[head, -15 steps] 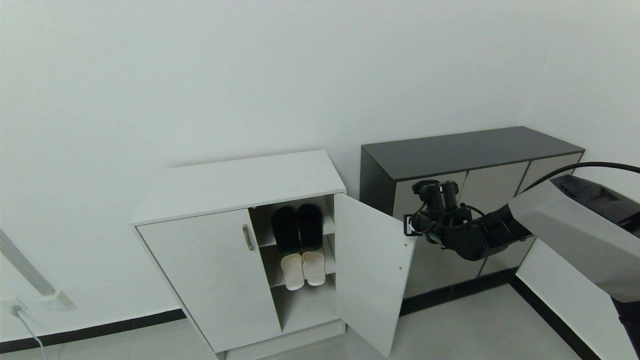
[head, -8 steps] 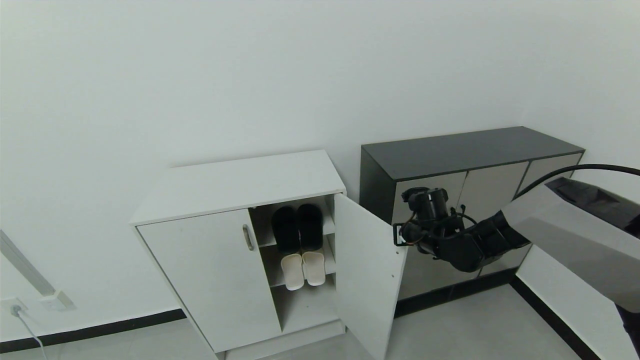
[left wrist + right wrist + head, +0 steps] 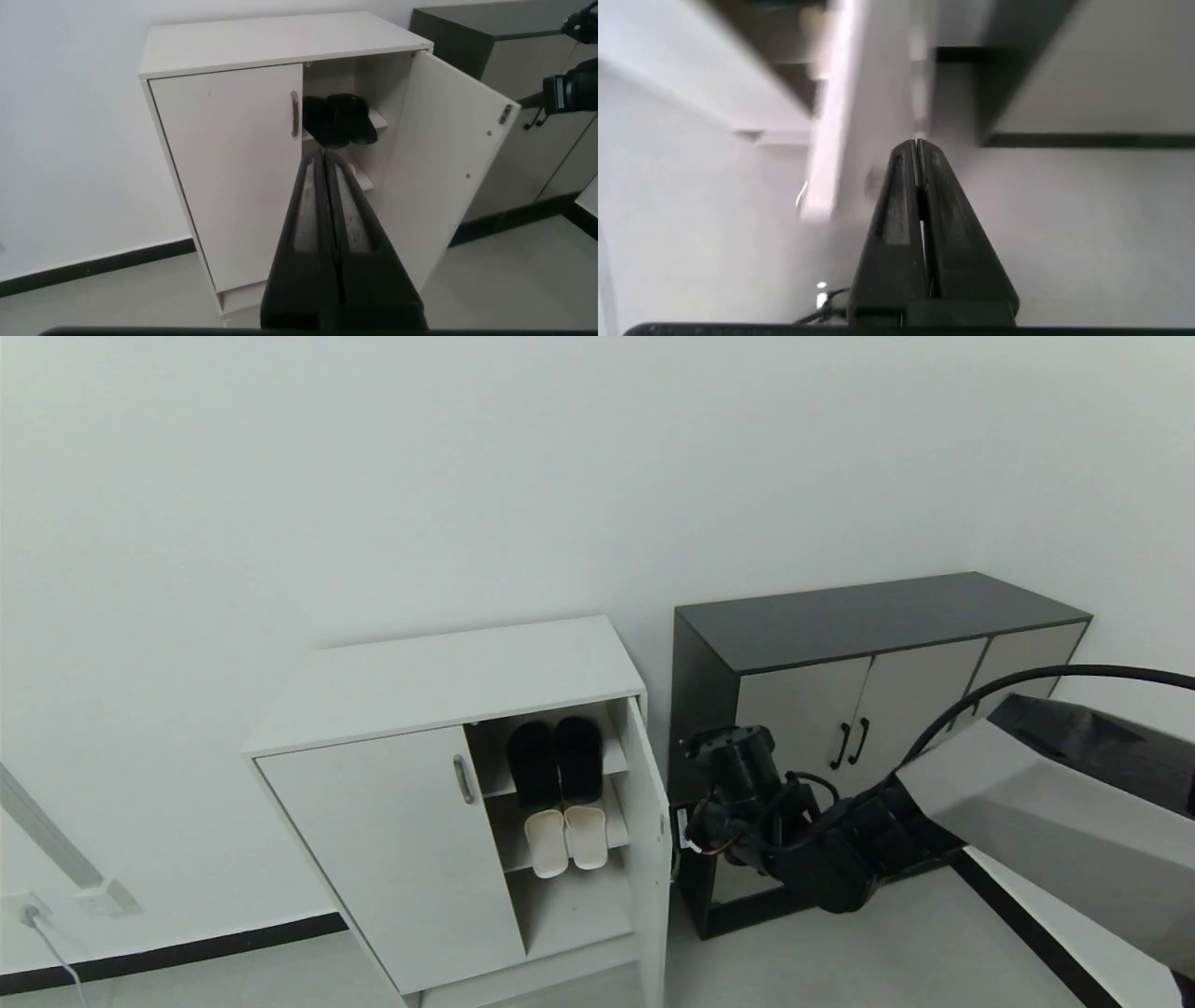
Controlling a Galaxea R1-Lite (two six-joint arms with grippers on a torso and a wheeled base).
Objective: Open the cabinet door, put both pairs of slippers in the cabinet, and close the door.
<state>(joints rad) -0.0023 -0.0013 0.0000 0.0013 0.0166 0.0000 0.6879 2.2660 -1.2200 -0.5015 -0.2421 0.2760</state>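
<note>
- The cabinet door (image 3: 648,859) stands about halfway shut. It juts nearly straight out from the front of the white cabinet (image 3: 439,681), hinged on the cabinet's right side, with its long edge upright.
- Inside, the black slippers (image 3: 555,761) sit side by side on the upper shelf. The white slippers (image 3: 565,840) are on the shelf just below, so by the look of it only the closing is left.
- The right pincer (image 3: 920,154) is pressed together with nothing in it. Its tip is on the door's outer face or just beside it; I cannot tell whether they touch.
- The door lies to the robot's left of that pincer, so a push leftward toward the cabinet front should carry it shut. The right arm is plainly the nearer one.
- The left pincer (image 3: 324,163) is also pressed together and empty. It is held well back, facing the cabinet front.
- A second ago the door stood much wider, angled toward the dark cabinet (image 3: 878,625). It has since swung inward, and the right arm has travelled left with it.
</note>
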